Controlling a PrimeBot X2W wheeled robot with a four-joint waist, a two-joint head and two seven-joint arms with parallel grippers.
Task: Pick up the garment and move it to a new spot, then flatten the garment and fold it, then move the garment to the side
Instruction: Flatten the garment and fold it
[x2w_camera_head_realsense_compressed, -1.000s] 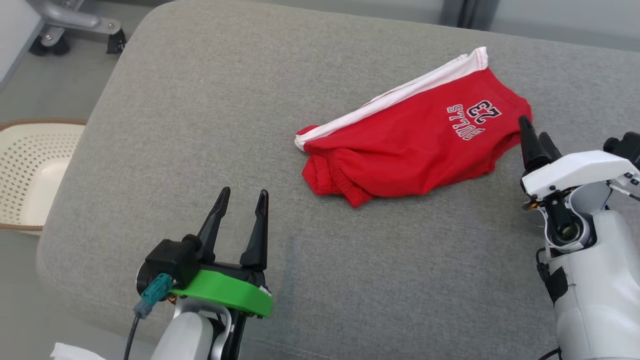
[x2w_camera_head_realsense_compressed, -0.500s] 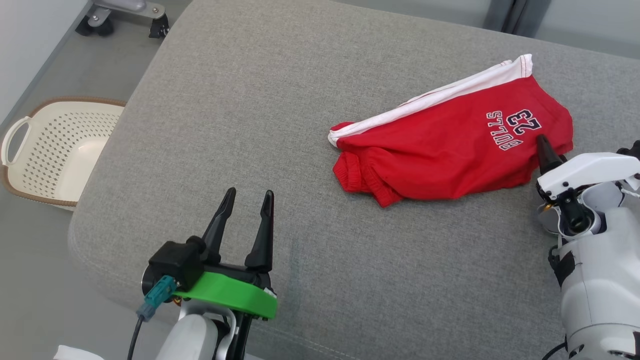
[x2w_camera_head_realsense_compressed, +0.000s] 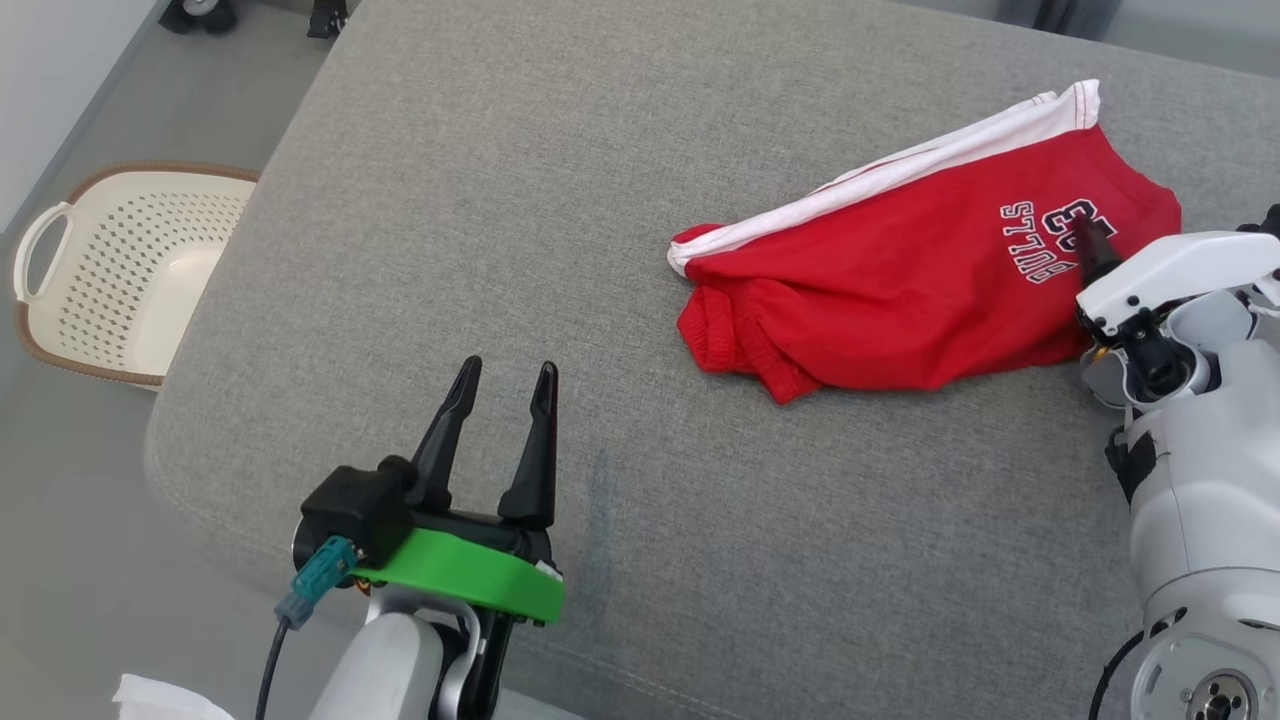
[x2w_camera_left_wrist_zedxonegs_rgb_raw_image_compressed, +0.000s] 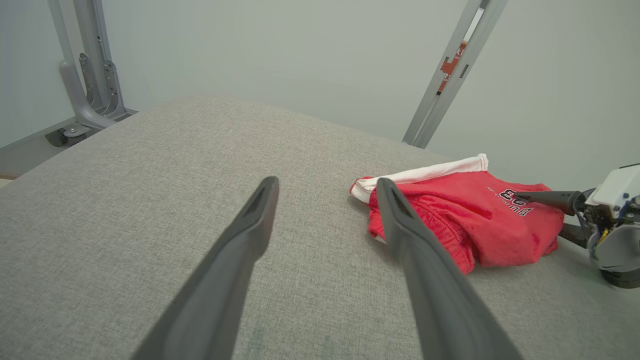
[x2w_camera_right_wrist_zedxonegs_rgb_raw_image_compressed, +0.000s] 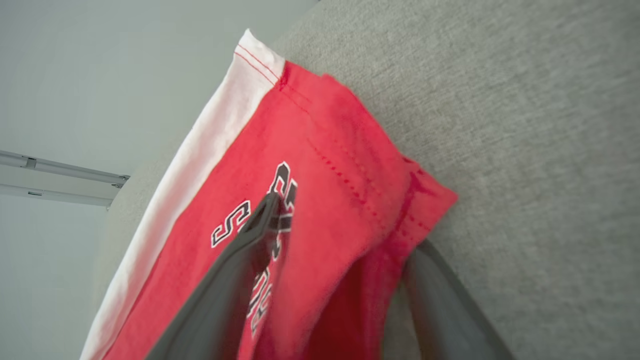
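Though bunched print-up at the far right of the cushion (x2w_camera_head_realsense_compressed: 480, 220), lying within reach: red shorts (x2w_camera_head_realsense_compressed: 900, 290), printed edge straddled by wide-open right jaws, gripping nothing. Looks like grasping; calls for closing on the cloth. Left jaws wide, empty, well apart.

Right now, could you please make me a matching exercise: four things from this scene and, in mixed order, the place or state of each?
1. garment
2. left gripper
3. right gripper
4. basket

A. open, above bare grey cushion
B. on the floor, left of the cushion
C. crumpled, lying on the cushion
D. open, one finger over and one under the garment's edge

Pairs: 1-C, 2-A, 3-D, 4-B.
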